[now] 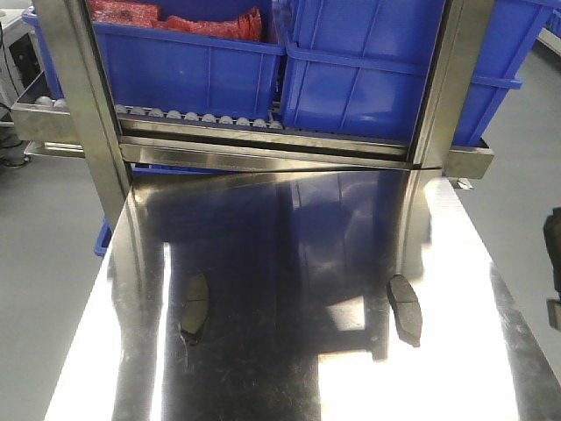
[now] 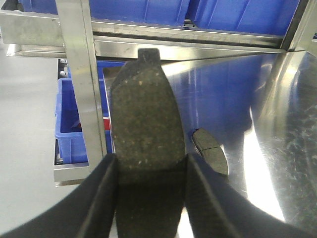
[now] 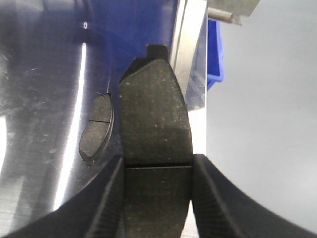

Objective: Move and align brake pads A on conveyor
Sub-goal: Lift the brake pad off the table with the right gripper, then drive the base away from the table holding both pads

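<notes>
The pad in each gripper fills about a fifth of its wrist view and hides much of the table behind it. The left gripper (image 2: 151,159) has its two black, finely ribbed fingers (image 2: 96,198) closed on the long sides of the left held pad (image 2: 143,109). The near end of this pad runs out of the bottom of the frame. Its face is gritty grey-brown with pale flecks, its sides bow outward, and a small square lug caps the far end. The part between the fingers lies in shadow, so any groove there is hard to make out.

The right gripper (image 3: 158,158) clamps the right held pad (image 3: 156,109) in the same way. Here a thin cross groove shows between the fingers (image 3: 220,198). How high either held pad is above the surface cannot be told.

Two more pads lie flat and well apart on the mirror-bright steel table (image 1: 289,386). The left lying pad (image 1: 195,305) is toward the left edge and the right lying pad (image 1: 405,309) toward the right. Both are dark curved oblongs, and the groove shows on the left one. Glare washes out the near part of the tabletop.

At the far end stands the roller rack (image 1: 263,132), with steel posts and a row of small rollers. Its blue bins (image 1: 368,79) are cut off at the top, and one holds crinkled red material (image 1: 175,17). A dark shape (image 1: 553,263) at the right frame edge is cropped and cannot be identified.
</notes>
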Controlling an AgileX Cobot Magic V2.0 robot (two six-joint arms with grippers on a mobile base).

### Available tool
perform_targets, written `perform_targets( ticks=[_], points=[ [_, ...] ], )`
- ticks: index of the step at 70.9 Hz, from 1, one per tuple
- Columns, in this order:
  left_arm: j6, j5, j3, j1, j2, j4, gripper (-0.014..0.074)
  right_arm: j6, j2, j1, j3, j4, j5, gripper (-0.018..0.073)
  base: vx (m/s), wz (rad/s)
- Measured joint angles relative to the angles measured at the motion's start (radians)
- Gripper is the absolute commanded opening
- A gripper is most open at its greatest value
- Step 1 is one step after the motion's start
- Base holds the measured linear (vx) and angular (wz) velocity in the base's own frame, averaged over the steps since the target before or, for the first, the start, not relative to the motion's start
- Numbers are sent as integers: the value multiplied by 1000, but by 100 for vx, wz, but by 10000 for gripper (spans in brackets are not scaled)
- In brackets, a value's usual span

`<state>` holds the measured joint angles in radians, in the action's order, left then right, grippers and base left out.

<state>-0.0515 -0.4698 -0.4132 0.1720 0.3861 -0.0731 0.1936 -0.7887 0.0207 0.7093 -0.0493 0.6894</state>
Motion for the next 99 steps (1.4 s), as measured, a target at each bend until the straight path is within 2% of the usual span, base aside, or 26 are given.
perform_targets(
  ticks=[22, 99],
  points=[
    [0, 0, 0, 0, 0, 0, 192, 1, 150, 0, -92, 0, -37, 207, 0, 0],
    [0, 0, 0, 0, 0, 0, 192, 1, 156, 0, -93, 0, -37, 207, 0, 0]
  ],
)
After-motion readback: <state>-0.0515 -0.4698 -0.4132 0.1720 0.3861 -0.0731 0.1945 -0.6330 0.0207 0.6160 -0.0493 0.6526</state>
